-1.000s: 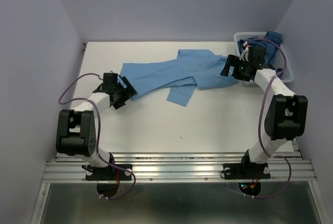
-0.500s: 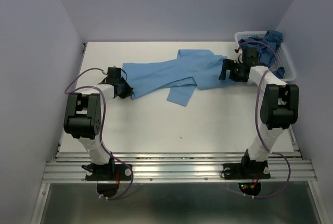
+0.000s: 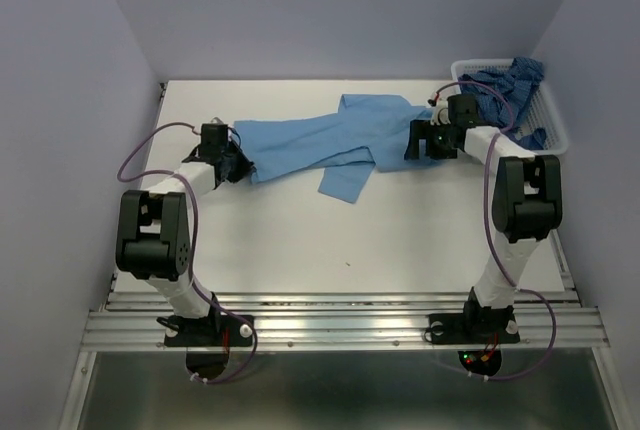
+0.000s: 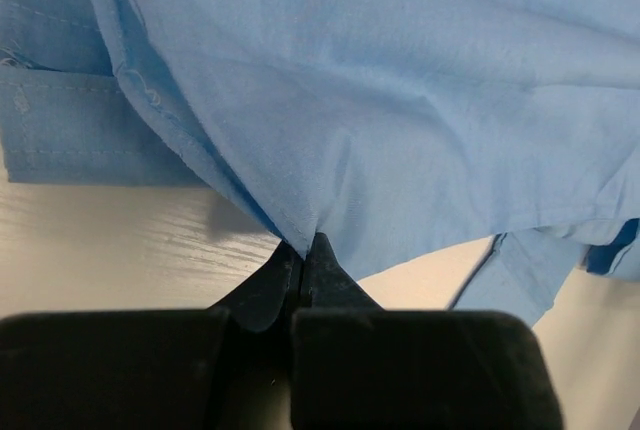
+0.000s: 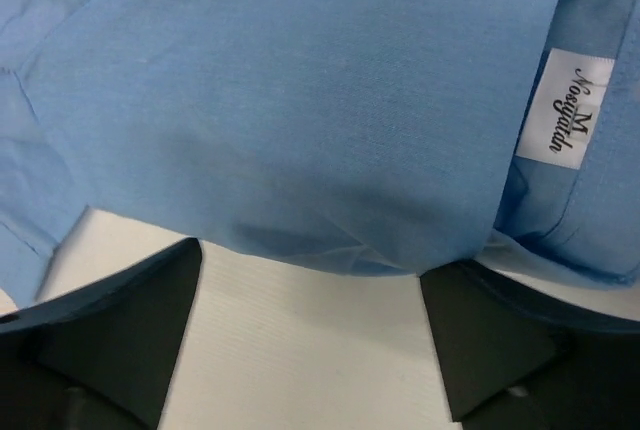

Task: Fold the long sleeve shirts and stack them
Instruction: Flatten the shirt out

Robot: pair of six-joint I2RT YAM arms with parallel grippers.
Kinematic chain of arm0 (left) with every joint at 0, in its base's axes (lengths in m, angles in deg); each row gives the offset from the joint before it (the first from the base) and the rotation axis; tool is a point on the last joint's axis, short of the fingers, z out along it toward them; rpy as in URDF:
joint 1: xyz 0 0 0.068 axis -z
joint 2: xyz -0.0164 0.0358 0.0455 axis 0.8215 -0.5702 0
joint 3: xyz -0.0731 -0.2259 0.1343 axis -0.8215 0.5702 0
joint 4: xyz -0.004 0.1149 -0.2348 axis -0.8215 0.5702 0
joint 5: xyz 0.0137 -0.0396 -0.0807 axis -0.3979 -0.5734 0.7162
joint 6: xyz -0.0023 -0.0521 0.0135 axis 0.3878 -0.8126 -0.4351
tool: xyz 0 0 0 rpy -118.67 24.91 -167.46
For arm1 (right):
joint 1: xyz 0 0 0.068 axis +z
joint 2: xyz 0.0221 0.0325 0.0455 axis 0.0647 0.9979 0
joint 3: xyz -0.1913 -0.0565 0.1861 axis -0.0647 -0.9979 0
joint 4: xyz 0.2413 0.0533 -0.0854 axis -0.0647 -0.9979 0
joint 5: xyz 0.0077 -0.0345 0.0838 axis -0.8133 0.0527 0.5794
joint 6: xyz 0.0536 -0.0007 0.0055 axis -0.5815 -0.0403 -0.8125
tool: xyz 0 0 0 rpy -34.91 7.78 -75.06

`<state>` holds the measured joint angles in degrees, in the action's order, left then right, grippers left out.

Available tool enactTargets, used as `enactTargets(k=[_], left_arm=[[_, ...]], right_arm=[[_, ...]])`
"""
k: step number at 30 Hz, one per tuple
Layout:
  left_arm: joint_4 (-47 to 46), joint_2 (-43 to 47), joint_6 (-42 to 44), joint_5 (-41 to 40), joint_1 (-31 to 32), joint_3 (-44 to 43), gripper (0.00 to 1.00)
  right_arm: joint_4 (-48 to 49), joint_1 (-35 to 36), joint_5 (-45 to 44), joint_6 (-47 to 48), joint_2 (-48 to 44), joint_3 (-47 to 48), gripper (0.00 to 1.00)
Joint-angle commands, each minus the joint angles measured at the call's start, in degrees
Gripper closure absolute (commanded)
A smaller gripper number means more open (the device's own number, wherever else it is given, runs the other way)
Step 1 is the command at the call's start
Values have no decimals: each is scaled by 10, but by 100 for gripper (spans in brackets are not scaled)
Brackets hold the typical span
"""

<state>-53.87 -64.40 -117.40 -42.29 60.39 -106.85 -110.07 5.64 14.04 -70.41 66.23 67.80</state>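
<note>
The light blue shirt (image 3: 330,145) lies unfolded; left gripper (image 4: 304,247) pinches its edge, right gripper (image 5: 310,268) is spread; darker shirt (image 3: 515,78) waits in the basket (image 3: 458,70).

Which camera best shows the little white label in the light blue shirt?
The right wrist view: the label is close, lettering readable. The top view shows the whole shirt, no label; the left wrist view only cloth.

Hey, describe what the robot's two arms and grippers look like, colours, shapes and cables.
The left arm and right arm have white links with boxy black joint housings. A thin purple cable loops along each. The left gripper and right gripper are black, with matte tapered fingers. No markings show.
</note>
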Motion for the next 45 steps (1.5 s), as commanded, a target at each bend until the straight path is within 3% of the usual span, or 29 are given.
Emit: enactTargets(k=[1,2,3,6,7,11,13,18,22,31,39,45], left_arm=[[4,35,12,-8,0,-5,100],[15,37,12,-9,0,-6,100],[18,38,13,-9,0,-6,100],[18,47,15,-6,-1,-5,100],[18,54,16,-4,-1,-5,100],[29,80,30,11,-1,-25,100],[58,106,39,6,-1,-66,100],[121,161,59,-1,-1,-213,100],[144,226,69,-6,-2,-284,100],[206,339,78,-131,-19,-331,100],[220,356,85,-137,-63,-371,100],[189,320,84,-117,-67,-389,100]], right_arm=[[36,6,61,10,-21,-11,22],[40,6,61,8,-28,-16,31],[45,6,59,3,-35,-24,51],[53,6,37,3,-50,-26,82],[51,6,24,-24,-50,-18,99],[44,6,-32,-45,-71,9,99],[23,6,-46,-50,-89,35,99],[-71,6,-39,-68,-147,206,99],[-77,6,-44,-85,-240,251,99],[-107,6,-32,-93,-349,318,99],[-137,6,-126,-48,-372,391,99],[-146,6,-86,-56,-341,370,99]])
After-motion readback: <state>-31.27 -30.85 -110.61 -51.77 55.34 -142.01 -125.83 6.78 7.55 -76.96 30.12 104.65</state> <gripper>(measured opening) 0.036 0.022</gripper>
